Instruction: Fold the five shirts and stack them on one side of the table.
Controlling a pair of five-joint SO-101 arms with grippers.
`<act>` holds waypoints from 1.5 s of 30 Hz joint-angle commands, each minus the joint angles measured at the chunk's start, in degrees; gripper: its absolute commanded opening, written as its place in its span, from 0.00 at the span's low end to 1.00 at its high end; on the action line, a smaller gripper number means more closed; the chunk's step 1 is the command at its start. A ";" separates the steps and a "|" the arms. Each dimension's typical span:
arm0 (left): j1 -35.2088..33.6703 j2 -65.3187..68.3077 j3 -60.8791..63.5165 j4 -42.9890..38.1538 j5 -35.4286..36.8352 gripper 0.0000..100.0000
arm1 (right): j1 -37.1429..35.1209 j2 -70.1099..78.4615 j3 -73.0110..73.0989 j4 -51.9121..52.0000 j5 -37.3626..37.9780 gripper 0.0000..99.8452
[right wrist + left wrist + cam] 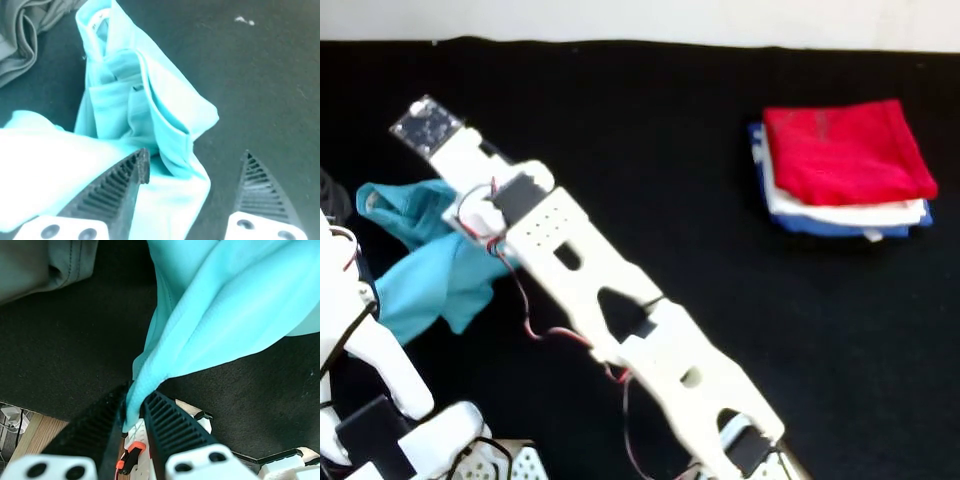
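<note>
A teal shirt [430,265] lies crumpled at the table's left side, partly lifted. My left gripper [134,410] is shut on a gathered edge of the teal shirt [225,305], which hangs from its fingers above the black table. My right gripper [195,162] stands open just over the teal shirt's [135,110] collar folds, with cloth between and below its fingers. In the high view the right arm [580,265] stretches diagonally across the table and covers part of the shirt. A grey shirt [45,265] lies bunched beside the teal one.
At the table's far right sits a stack of folded shirts: red [845,150] on top, white [850,212] under it, blue [820,226] at the bottom. The black tabletop [650,130] lies bare between the stack and the arms. The left arm's base [380,400] fills the near left corner.
</note>
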 commanded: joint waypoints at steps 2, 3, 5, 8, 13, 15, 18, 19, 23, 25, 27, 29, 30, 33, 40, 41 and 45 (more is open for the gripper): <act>-0.66 -2.07 -0.40 -0.35 -1.32 0.01 | -0.84 2.24 -4.18 -0.66 -0.09 0.28; -0.66 -2.15 -0.40 -0.35 -1.32 0.01 | -0.75 3.12 -4.09 -1.71 -0.09 0.28; -0.66 -2.24 -0.40 -0.35 -1.32 0.01 | -0.40 5.23 -4.09 -4.26 -0.09 0.28; -0.66 -2.51 -0.40 -0.35 -1.32 0.01 | 0.40 8.22 -4.26 -8.75 -0.09 0.25; -0.66 -2.51 -0.40 -0.18 -1.32 0.01 | 2.07 11.74 -4.44 -14.37 -0.09 0.03; -0.66 -2.51 -0.31 -0.18 -1.32 0.01 | 3.21 11.91 -4.53 -14.37 -0.09 0.02; -0.66 -2.51 -0.31 -0.35 -1.32 0.01 | 6.20 10.68 -4.53 -14.20 -0.09 0.00; -0.57 -2.42 -0.57 -0.35 -1.23 0.01 | 7.52 9.71 -4.53 -14.20 -0.09 0.01; -0.31 -2.59 -4.00 -0.26 -1.23 0.01 | 13.41 3.30 -4.53 -14.11 -0.09 0.01; -0.31 -2.59 -9.19 0.00 -1.23 0.01 | 16.40 -0.75 -4.53 -12.88 -0.09 0.01; -0.13 -2.51 -15.08 0.09 -1.23 0.01 | 19.30 -4.70 -4.53 -11.47 -0.09 0.01; 1.36 -2.15 -21.05 0.09 -1.23 0.01 | 22.11 -8.40 -4.53 -10.24 -0.09 0.01; 2.07 -2.07 -23.69 -0.26 -1.23 0.01 | 23.43 -9.98 -4.53 -10.07 -0.09 0.01; 6.02 -2.07 -31.69 -0.35 -1.14 0.01 | 26.95 -14.81 -4.53 -9.71 -0.09 0.01; 11.91 -2.15 -50.33 -0.35 -1.14 0.01 | 32.66 -27.30 -4.44 -2.33 2.02 0.01; 11.91 -2.07 -52.70 -0.35 -1.14 0.01 | 32.84 -28.97 -4.44 0.22 4.40 0.01; 11.91 -1.98 -56.22 -0.35 -1.14 0.01 | 32.92 -34.07 -4.44 9.80 12.04 0.01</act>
